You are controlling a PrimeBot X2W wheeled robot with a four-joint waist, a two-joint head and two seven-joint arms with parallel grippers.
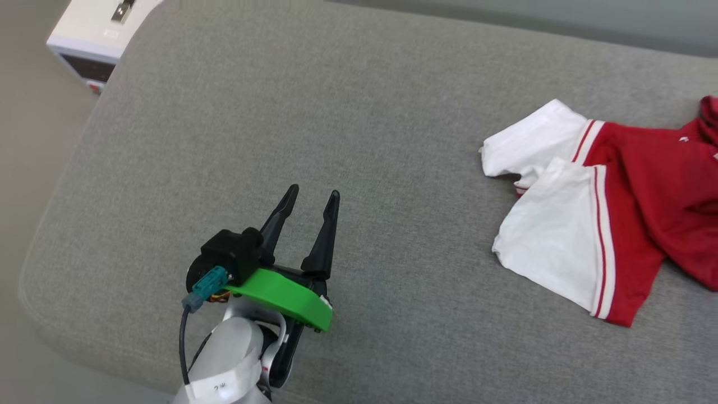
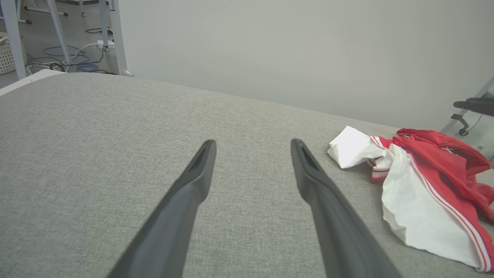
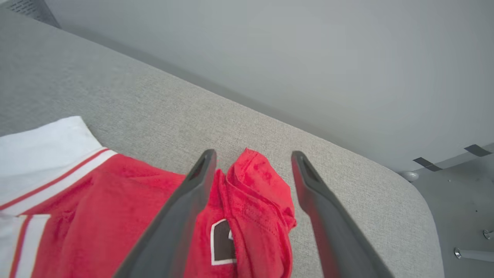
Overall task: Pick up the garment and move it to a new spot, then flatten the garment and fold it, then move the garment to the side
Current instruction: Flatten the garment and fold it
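On grey padding, the limp, thin-looking garment offers a bunched fold to pinch; left pincer and right pincer gape empty.

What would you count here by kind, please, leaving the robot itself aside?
Garment: 1
Grey cushion: 1
White box: 1
Total: 3
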